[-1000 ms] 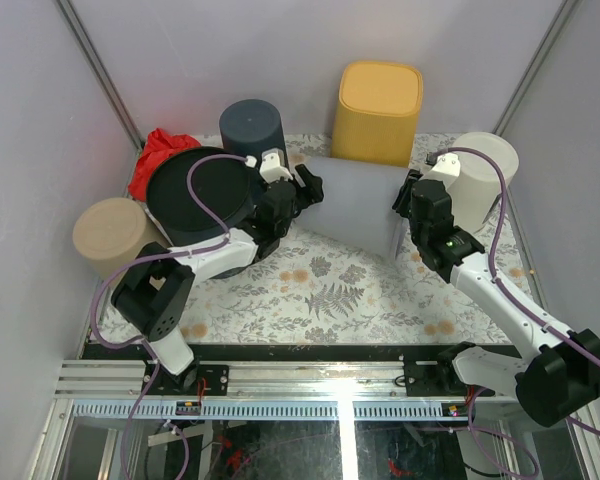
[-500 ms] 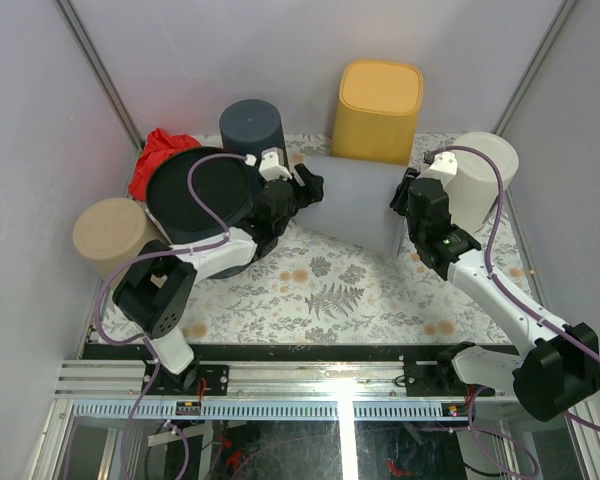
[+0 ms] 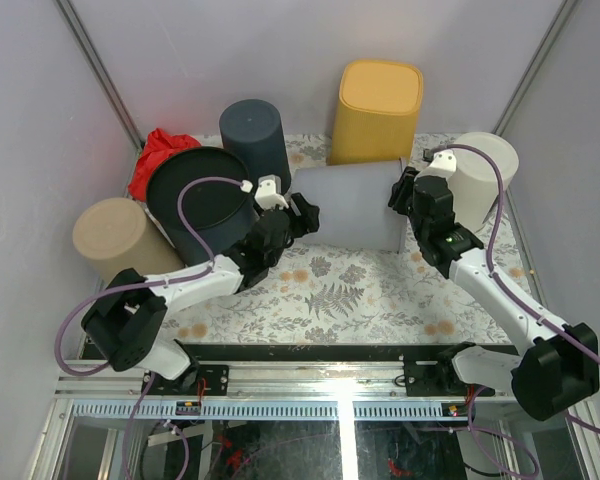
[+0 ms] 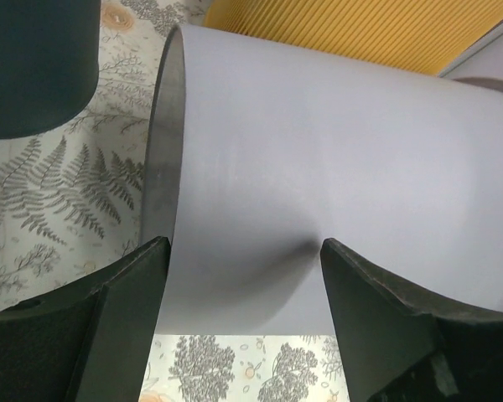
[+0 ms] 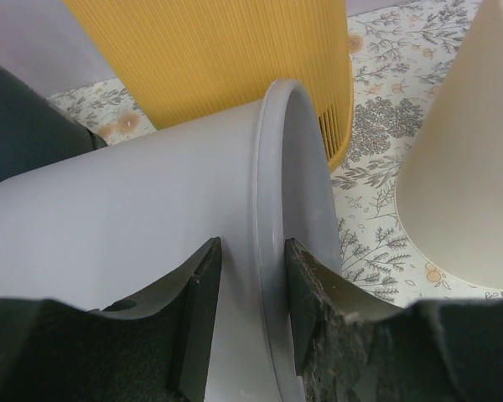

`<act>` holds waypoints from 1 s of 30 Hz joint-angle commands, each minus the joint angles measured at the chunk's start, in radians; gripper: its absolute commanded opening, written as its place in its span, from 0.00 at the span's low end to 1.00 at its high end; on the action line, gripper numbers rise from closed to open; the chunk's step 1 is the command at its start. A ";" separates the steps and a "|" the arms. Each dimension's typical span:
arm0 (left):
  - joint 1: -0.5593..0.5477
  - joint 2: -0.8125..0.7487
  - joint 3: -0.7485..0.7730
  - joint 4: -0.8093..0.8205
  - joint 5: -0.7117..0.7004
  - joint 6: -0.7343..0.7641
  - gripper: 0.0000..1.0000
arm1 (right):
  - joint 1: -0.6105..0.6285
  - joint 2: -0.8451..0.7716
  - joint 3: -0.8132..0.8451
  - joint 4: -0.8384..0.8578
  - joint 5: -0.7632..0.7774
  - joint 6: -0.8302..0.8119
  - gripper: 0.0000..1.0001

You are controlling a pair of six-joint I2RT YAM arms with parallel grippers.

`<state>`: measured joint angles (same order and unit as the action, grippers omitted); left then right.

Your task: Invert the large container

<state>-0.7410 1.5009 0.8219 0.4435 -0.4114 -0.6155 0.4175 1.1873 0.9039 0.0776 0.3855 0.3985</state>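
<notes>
The large container (image 3: 348, 205), pale grey, lies on its side across the middle of the floral mat, its open mouth facing right. My right gripper (image 3: 405, 197) is part open around the container's rim (image 5: 268, 159), one finger inside the mouth and one outside against the wall; in the right wrist view the gripper (image 5: 251, 251) straddles that rim. My left gripper (image 3: 305, 212) stands open at the container's closed left end. In the left wrist view the grey wall (image 4: 335, 159) fills the space ahead of the wide-apart left gripper (image 4: 243, 247), which holds nothing.
A yellow ribbed bin (image 3: 378, 110) stands right behind the container. A cream tub (image 3: 483, 178) stands at the right. A dark blue cylinder (image 3: 254, 135), a large black tub (image 3: 198, 195), a tan cylinder (image 3: 115, 238) and a red cloth (image 3: 158, 150) crowd the left side.
The container has swung from a diagonal lie to lying level across the mat. The left arm has pulled back toward the near edge, its gripper still at the container's left end.
</notes>
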 commanded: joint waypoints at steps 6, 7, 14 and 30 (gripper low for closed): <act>-0.138 -0.115 -0.043 0.009 -0.068 -0.032 0.71 | 0.016 -0.064 -0.043 -0.025 -0.228 0.027 0.41; -0.146 -0.115 -0.044 0.007 -0.078 -0.033 0.71 | 0.016 -0.071 -0.056 -0.019 -0.222 0.023 0.41; -0.154 -0.097 -0.018 -0.041 -0.159 -0.012 0.72 | 0.016 -0.081 -0.063 -0.015 -0.158 0.007 0.44; 0.010 0.004 0.112 -0.050 -0.076 0.026 0.74 | 0.015 -0.071 -0.073 0.008 -0.127 -0.006 0.45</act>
<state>-0.7494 1.4704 0.8749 0.3435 -0.5205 -0.6079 0.4206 1.1080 0.8360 0.0761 0.2745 0.3965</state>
